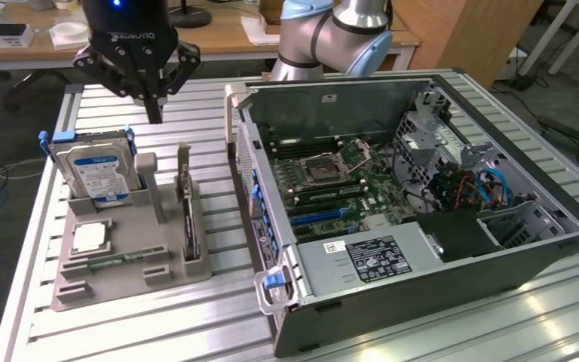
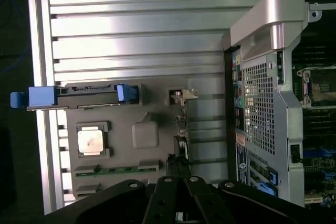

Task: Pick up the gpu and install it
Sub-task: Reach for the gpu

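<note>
The gpu [image 1: 186,215] is a thin black card standing on edge in a slot of the grey holder [image 1: 118,283], on the side nearest the computer case. In the wrist view the gpu [image 2: 181,129] appears edge-on as a slim dark strip. My gripper [image 1: 154,115] hangs in the air above the table, beyond the holder's far end and apart from the card. Its fingers are shut with nothing between them. In the wrist view my gripper [image 2: 177,183] points toward one end of the card.
The open computer case [image 1: 531,256] lies at the exterior view's right, with the motherboard [image 1: 335,185] exposed. The holder also carries a silver hard drive [image 1: 93,175] with blue clips, a processor chip [image 1: 88,237] and a green memory stick [image 1: 118,261]. Everything rests on a slatted aluminium table [image 1: 169,332].
</note>
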`<move>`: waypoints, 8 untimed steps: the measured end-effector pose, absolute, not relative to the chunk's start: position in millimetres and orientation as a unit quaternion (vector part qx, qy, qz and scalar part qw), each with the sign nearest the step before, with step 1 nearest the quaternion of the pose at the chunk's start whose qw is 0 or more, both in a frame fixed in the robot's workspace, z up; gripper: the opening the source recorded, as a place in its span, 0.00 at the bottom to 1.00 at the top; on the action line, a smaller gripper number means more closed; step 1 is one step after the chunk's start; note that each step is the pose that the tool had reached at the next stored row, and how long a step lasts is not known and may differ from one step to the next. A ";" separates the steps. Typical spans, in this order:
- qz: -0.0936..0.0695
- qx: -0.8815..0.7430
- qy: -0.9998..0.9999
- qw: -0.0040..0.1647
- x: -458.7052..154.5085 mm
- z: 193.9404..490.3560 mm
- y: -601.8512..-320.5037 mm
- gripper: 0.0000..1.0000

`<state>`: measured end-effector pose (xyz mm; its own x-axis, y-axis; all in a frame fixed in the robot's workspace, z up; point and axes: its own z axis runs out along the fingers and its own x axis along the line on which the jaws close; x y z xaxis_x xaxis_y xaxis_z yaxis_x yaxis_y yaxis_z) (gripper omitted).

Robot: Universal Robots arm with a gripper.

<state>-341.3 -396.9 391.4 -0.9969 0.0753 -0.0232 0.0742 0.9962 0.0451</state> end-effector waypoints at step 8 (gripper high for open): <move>0.022 0.037 0.999 0.013 -350.4 391.3 -396.9 0.10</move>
